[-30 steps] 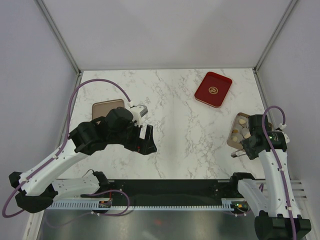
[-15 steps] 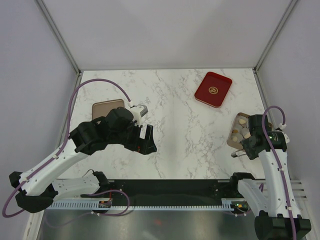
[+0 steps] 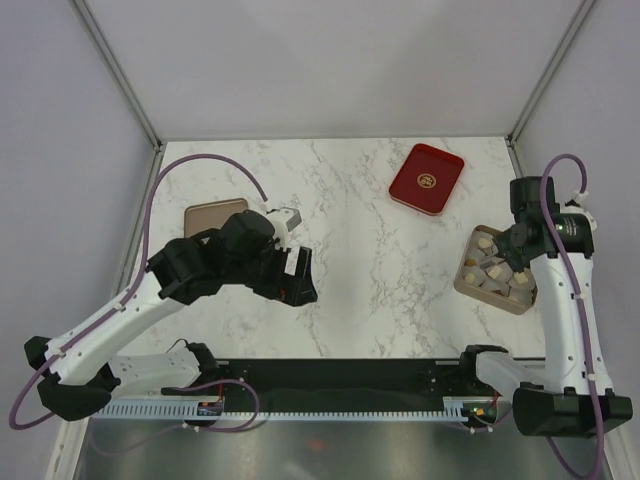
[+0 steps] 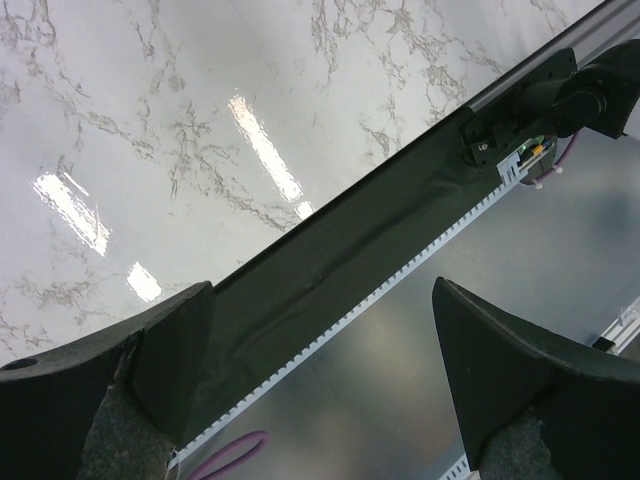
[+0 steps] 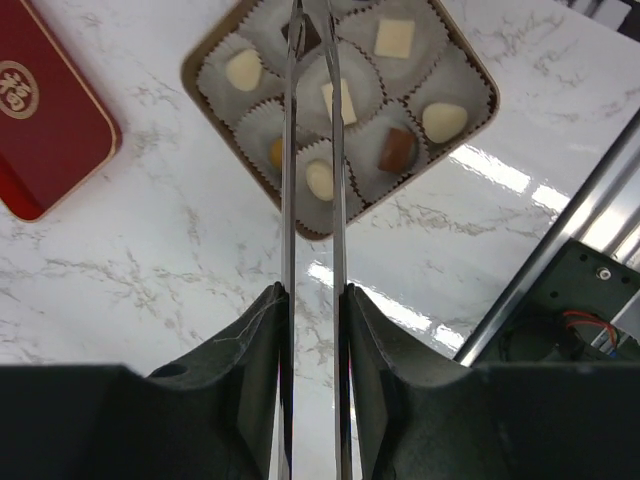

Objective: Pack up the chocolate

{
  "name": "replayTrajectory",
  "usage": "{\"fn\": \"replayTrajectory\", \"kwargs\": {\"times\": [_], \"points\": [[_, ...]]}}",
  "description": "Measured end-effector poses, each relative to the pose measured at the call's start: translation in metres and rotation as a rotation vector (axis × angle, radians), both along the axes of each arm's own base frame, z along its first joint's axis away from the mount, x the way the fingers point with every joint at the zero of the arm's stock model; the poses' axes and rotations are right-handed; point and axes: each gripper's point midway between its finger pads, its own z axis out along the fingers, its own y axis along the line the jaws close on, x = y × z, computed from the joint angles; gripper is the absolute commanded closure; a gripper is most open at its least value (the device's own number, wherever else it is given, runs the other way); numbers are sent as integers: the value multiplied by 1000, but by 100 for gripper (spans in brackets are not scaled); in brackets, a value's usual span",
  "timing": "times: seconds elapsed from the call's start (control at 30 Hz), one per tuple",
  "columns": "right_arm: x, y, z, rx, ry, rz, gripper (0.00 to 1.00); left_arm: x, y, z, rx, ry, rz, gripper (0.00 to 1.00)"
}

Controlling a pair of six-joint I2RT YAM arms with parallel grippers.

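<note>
Left gripper (image 4: 320,370): fingers spread wide, nothing between them, hanging over the near edge of the marble table (image 3: 360,260), well apart from the task items. Right gripper (image 5: 312,290): poised above the open tan box (image 3: 463,282) at the right side of the table, carrying two thin metal blades (image 5: 289,150) set a narrow gap apart. The chocolate (image 5: 394,38) sits in white paper cups inside that box, mostly cream pieces, a couple brown. One dark piece (image 5: 303,33) shows between the blade tips; cannot tell whether it is pinched. Red tray (image 3: 427,178) lies beyond the box, flat tan lid (image 3: 210,212) far left
</note>
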Motion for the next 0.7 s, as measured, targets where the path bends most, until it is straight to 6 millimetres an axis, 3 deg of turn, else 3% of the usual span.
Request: {"fn": "replayTrajectory", "kwargs": {"times": [0.13, 0.23, 0.4, 0.57, 0.7], "points": [[28, -2, 24, -25, 1, 51, 63, 2, -1, 4, -5, -11, 6, 3], [65, 7, 43, -55, 5, 135, 64, 5, -1, 10, -8, -24, 15, 3], [145, 63, 59, -100, -22, 352, 62, 15, -10, 35, -29, -50, 24, 3], [188, 122, 24, -129, 67, 529, 62, 30, -19, 72, -64, -109, 48, 3], [190, 156, -19, -140, 189, 676, 61, 37, -21, 85, -70, -142, 59, 3]]}}
